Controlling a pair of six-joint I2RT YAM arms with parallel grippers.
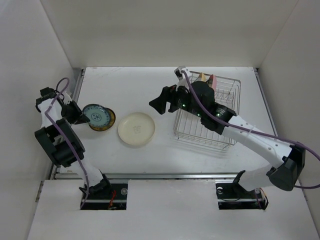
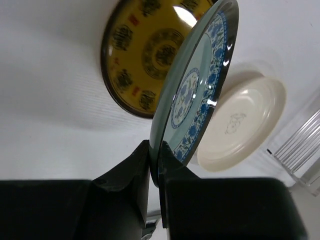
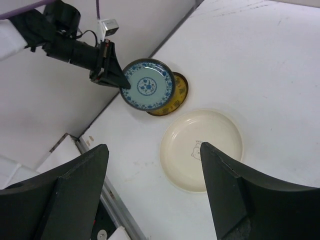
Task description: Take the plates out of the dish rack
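Silver wire forms the dish rack (image 1: 200, 137), which sits at 3 o'clock on the white table (image 1: 130, 85). At the rack's 12 o'clock end a pink plate (image 1: 212, 81) stands upright. The right arm covers much of that end, but I can see a tan plate beside the pink one.

The right gripper (image 3: 154, 149) hovers just off the rack's 9 o'clock side. Its two fingers are spread wide apart with nothing between them.

At 9 o'clock on the table, the left gripper (image 2: 155, 155) is clamped on the rim of the teal plate (image 1: 96, 115), one finger on each face. That plate has a blue patterned band and is held tilted over the dark-yellow patterned plate (image 2: 145, 55). The patterned plate lies flat on the table and shows past the teal plate's 4 o'clock edge in the top view.

The cream plate (image 1: 136, 129) lies flat and face up at 3 o'clock of this pair, near them. It sits between them and the rack, apart from both.
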